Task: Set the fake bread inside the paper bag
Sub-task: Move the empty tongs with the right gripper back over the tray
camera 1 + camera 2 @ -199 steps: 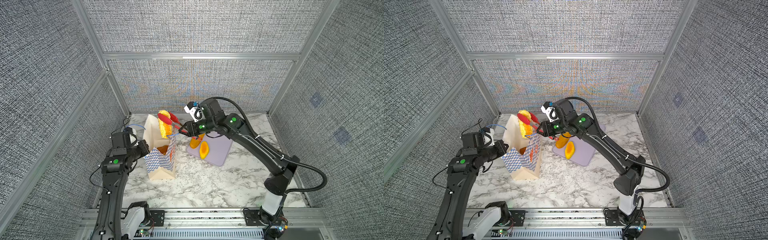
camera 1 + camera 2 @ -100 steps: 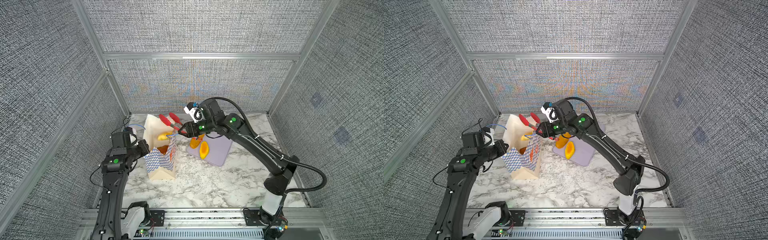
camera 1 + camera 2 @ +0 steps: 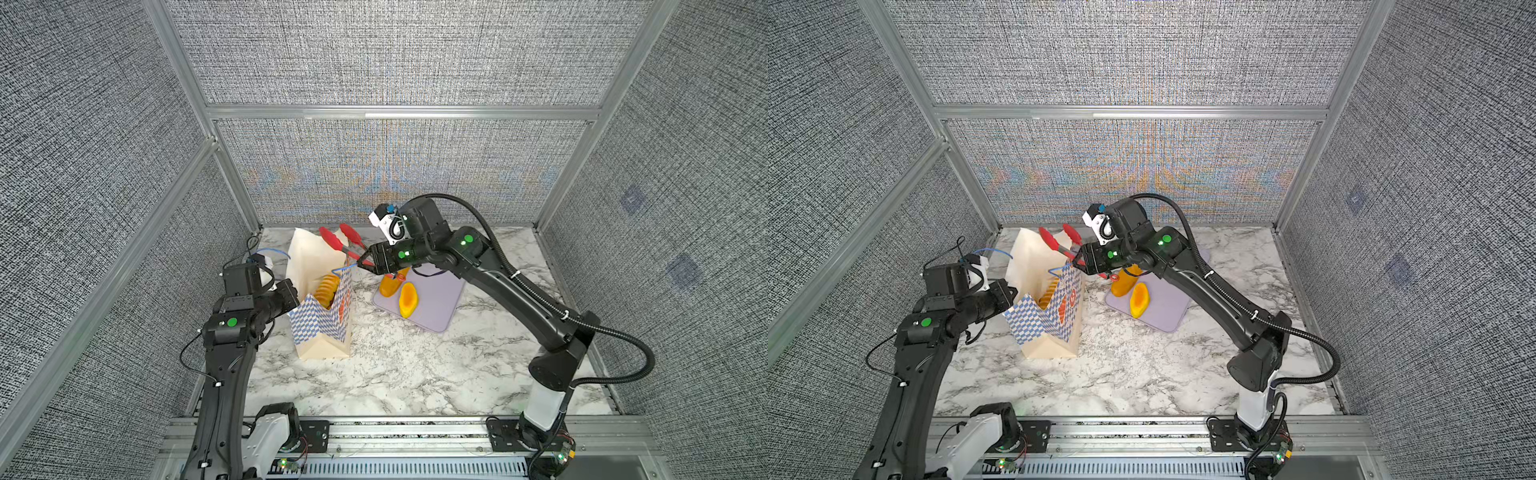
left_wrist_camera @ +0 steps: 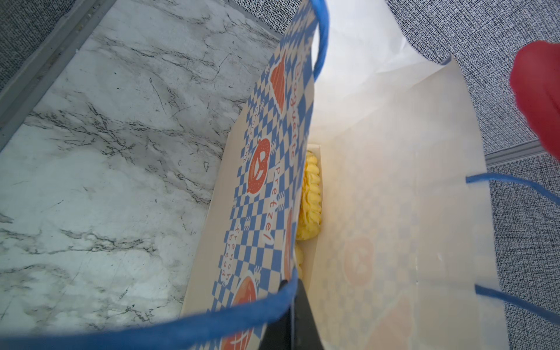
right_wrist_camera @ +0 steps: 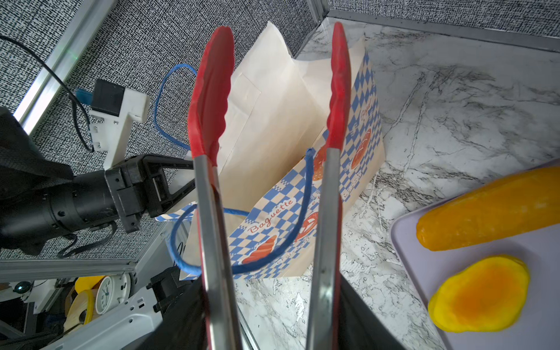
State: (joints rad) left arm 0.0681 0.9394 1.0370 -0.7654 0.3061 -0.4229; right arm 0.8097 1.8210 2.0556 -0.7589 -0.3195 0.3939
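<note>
The right gripper [image 3: 367, 263], fingers clamping red-tipped tongs [image 3: 337, 240], is holding their spread, empty tips over the cream, blue-checkered paper bag [image 3: 323, 332] — one ridged yellow toy loaf [image 4: 310, 194] lying inside — while the left gripper [image 3: 294, 293], fingers pinched tight on the rim, is bracing it open. A long orange toy loaf [image 5: 491, 209] and an oval orange bun [image 5: 480, 294] are waiting on the lavender tray [image 3: 440, 309]; lifting the tongs clear of the blue cord handle [image 5: 306, 181] first looks wise.

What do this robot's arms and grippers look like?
The left arm and right arm are matte black with white base segments and round green lights. A ribbed black hose and white cable ties run along the right one. White wrist camera mounts bear blue plugs. The left gripper and right gripper have black angular fingers.
</note>
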